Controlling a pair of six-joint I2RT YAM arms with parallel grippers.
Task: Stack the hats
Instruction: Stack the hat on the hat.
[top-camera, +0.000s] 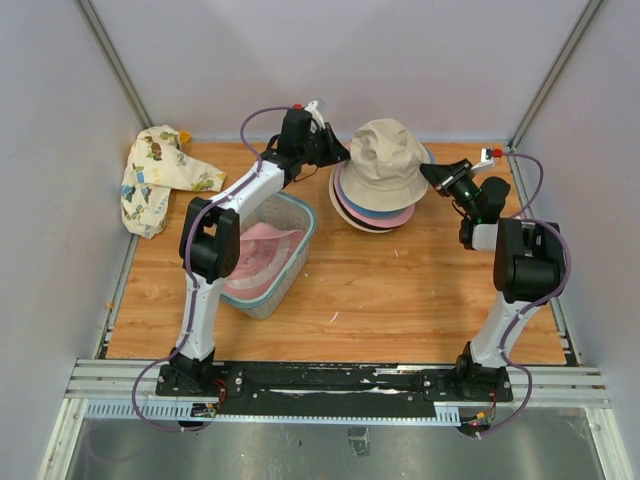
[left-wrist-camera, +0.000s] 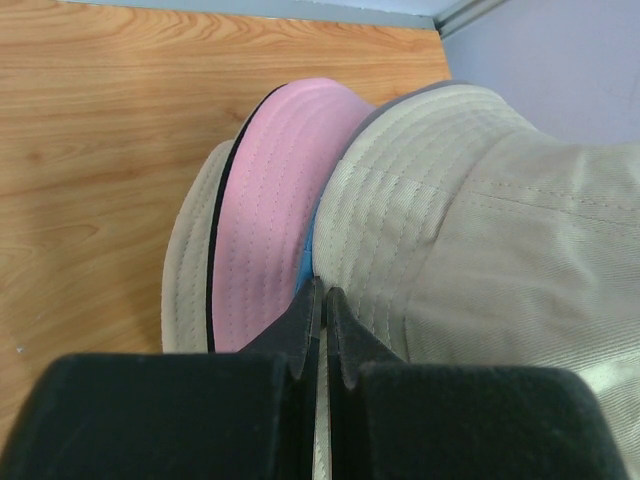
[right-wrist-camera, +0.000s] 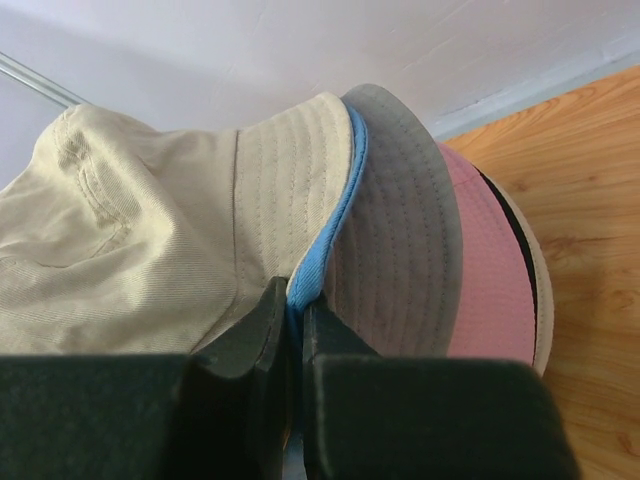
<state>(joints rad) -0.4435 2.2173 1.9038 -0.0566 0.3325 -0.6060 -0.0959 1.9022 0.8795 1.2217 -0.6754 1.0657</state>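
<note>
Beige hat (top-camera: 385, 160) tops the stack (top-camera: 375, 218) at the back middle of the table (top-camera: 400, 300), top view. Blue, pink and cream brims peek out under it. Left gripper (top-camera: 338, 153) is at the brim's left side and right gripper (top-camera: 430, 171) at its right, both touching the brim. Basket (top-camera: 311, 230) sits left of the stack, beside the left arm, with a pink hat (top-camera: 262, 258) lying inside. Printed cloth (top-camera: 158, 182) is in the far left corner, well apart.

Left wrist: jaws are pressed nearly together with a thin strip of beige brim pinched between them. Pink brim (left-wrist-camera: 265, 210) and cream brim (left-wrist-camera: 188, 265) of lower hats fan out to the left on the wood.

Right wrist: jaws are likewise almost shut, clamped on the edge of the beige brim where its blue lining (right-wrist-camera: 340, 205) shows. Grey brim (right-wrist-camera: 400, 220) sits just below, then pink, then a cream edge.

Progress: looks late in the task. Four hats or so are piled, exact count unclear since the layers overlap. The beige one sits on the pile with both claws holding its brim, so I'd say it is being seated or straightened and is not released yet. Left to do, as I judge it: let go, then fetch the pink hat from the basket and add it on top. The cloth is not part of the job.
</note>
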